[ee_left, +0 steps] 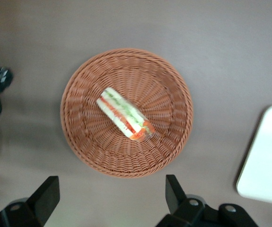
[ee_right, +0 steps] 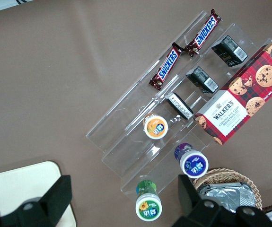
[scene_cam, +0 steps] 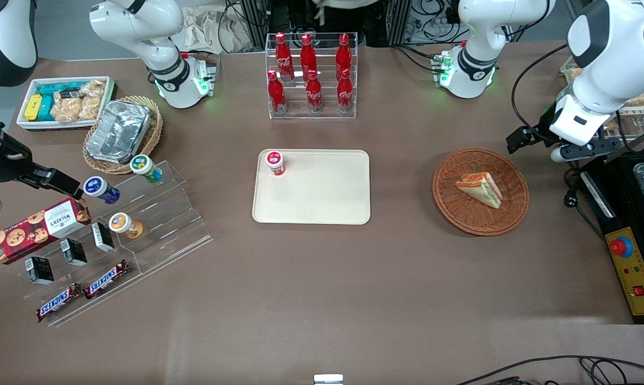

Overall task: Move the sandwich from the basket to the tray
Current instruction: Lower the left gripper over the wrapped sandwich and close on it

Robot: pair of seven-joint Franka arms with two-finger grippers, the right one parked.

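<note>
- Front view: we are seeing the sandwich lying in the round reddish-brown basket, which is sitting on the brown table toward the working arm's end.
- We are finding the cream tray near the middle of the table, well apart from the basket, with a small red-capped cup standing in one of its corners farther from the front camera.
- We are noting the left arm's tool hanging above the table just beside the basket's rim, a little farther from the front camera than the sandwich, touching nothing.
- Through the left wrist camera we are looking straight down on the basket with the sandwich lying across its middle, its red, orange and green filling showing along one edge.
- We are seeing both fingers of the tool spread wide apart there, holding nothing, with the sandwich lying clear of them.
- We are catching a rounded corner of the tray in that same view, apart from the basket.
- We are also seeing a clear rack of red bottles standing farther from the front camera than the tray.
</note>
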